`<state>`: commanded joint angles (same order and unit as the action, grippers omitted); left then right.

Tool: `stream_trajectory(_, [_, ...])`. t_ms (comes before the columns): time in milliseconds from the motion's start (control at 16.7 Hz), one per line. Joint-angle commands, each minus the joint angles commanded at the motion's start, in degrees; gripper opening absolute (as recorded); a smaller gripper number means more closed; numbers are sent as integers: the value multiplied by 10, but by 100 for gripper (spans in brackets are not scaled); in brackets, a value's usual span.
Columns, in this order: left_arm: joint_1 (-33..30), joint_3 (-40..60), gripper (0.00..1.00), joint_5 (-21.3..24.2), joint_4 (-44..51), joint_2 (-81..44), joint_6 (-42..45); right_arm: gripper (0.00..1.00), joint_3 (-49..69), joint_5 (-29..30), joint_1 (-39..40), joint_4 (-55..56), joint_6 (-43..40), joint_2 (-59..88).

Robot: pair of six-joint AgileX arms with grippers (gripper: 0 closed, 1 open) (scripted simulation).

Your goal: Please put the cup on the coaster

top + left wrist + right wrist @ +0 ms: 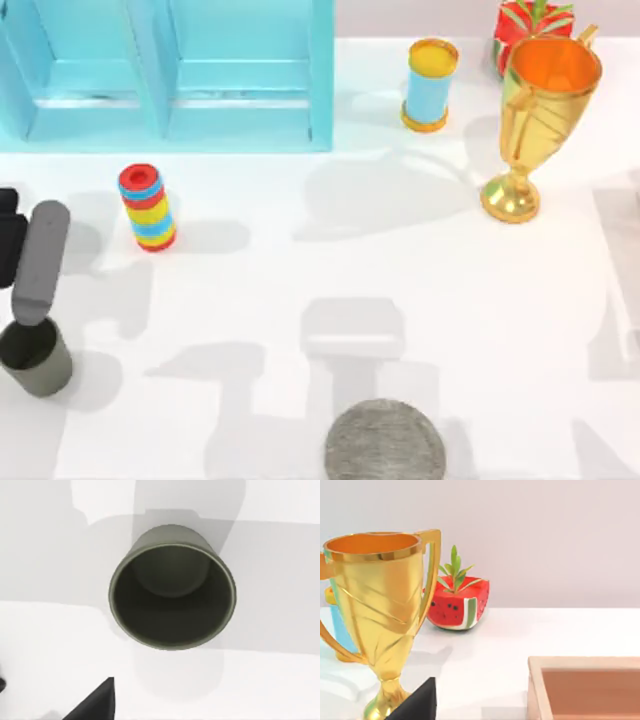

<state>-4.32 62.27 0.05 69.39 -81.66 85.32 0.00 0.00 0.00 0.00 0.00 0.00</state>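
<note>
At the worktop's [300, 300] left edge, you see my left gripper [30, 310] poised over the cup [36, 357] for a grasp, jaw spread unreadable, coaster [385, 441] well apart.

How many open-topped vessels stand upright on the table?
3. The cup stands at the table's left edge, the blue cylinder at the far side right of centre, and the gold trophy at the far right. Others may be hidden.

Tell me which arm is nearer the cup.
Left. The left arm hangs right over the cup at the table's left edge; the right arm is far off, looking at the trophy.
</note>
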Motion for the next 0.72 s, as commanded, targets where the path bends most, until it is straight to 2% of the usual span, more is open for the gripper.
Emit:
stream_trajectory(420, [2,9,100,0,8,-11,13,100,0,0,0,0,0,0])
stream_trajectory(720, [1,-58,100,-1,-87,-39,15,100,0,0,0,0,0,0])
